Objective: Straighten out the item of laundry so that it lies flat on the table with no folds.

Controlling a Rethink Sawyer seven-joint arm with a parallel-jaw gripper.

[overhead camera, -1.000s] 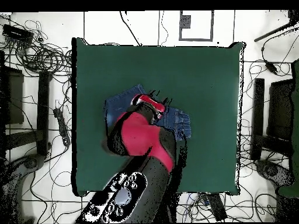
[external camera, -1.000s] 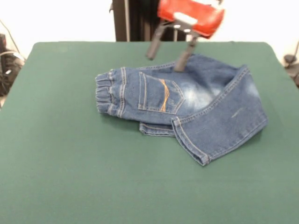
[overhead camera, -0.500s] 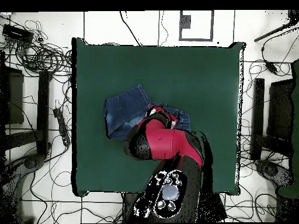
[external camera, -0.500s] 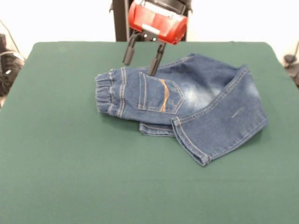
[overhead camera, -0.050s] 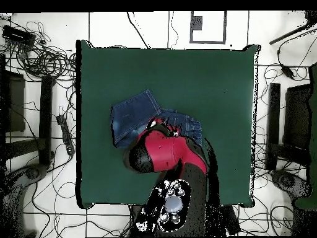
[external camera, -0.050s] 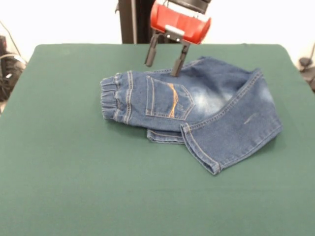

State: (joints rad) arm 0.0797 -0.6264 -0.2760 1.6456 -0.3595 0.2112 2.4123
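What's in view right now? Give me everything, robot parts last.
jeans: one, blue denim with faded patches, mid-table, one leg folded over the seat.
table: one, dark green, under the jeans.
cables: many, black, on the floor beside the table.
arm: one, red and black, reaching over the jeans.
gripper: one, dark fingers open, above the jeans' far edge.

A pale floor (overhead camera, -0.050s: 37,214) strewn with tangled black cables (overhead camera, -0.050s: 37,59), with what may be dark equipment racks (overhead camera, -0.050s: 285,124) at both sides.
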